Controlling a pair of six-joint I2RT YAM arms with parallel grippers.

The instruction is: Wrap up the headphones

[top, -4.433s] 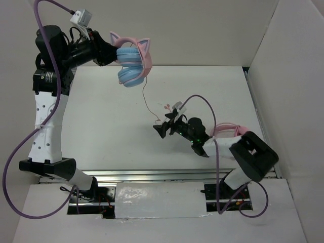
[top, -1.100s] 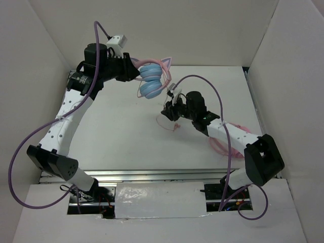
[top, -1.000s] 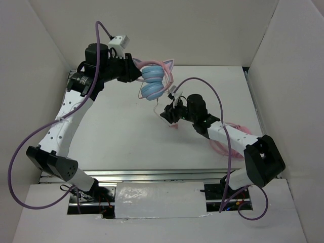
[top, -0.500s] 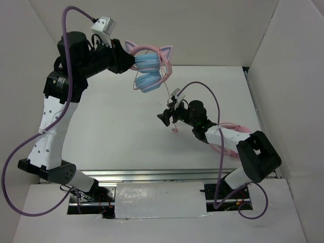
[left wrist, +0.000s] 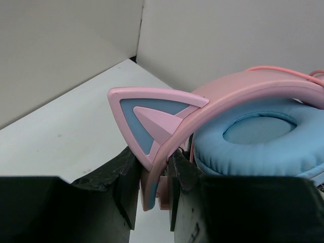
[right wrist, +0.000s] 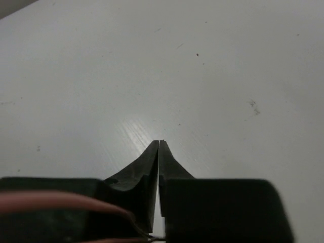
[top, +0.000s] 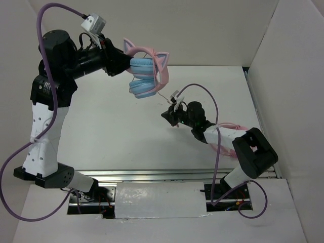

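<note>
The headphones (top: pixel 144 76), with light blue earcups, a pink headband and cat ears, hang in the air at the back of the table. My left gripper (top: pixel 124 63) is shut on the headband, which sits pinched between its black fingers (left wrist: pixel 126 174) beside an ear of the headphones (left wrist: pixel 152 119). A thin pink cable (top: pixel 163 96) runs down from the earcups to my right gripper (top: pixel 168 115) low over the table's middle. In the right wrist view that gripper (right wrist: pixel 159 144) has its tips pressed together, and the cable (right wrist: pixel 61 202) enters the slit at the base of the fingers.
A round, open pink thing lies on the table under my right forearm. White walls (top: pixel 283 76) close in the table on the left, back and right. The metal rail (top: pixel 152 174) runs along the near edge.
My left arm has swung back and to the left, lifting the headphones away from the right gripper. The right gripper shut and drew back a little towards the middle.
</note>
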